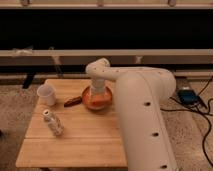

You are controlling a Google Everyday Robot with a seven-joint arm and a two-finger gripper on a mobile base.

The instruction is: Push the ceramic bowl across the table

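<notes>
The ceramic bowl (95, 101), orange inside with a browner rim, sits on the light-wood table (75, 137) toward its far right side. My gripper (98, 91) reaches down from the white arm into or just over the bowl's far part. The arm's wrist hides the bowl's back rim. The big white arm body covers the table's right side.
A small white cup (46, 94) stands at the table's far left. A dark brown oblong object (73, 101) lies just left of the bowl. A clear plastic bottle (53, 123) lies on the left side. Cables and a blue device (189, 95) lie on the floor to the right.
</notes>
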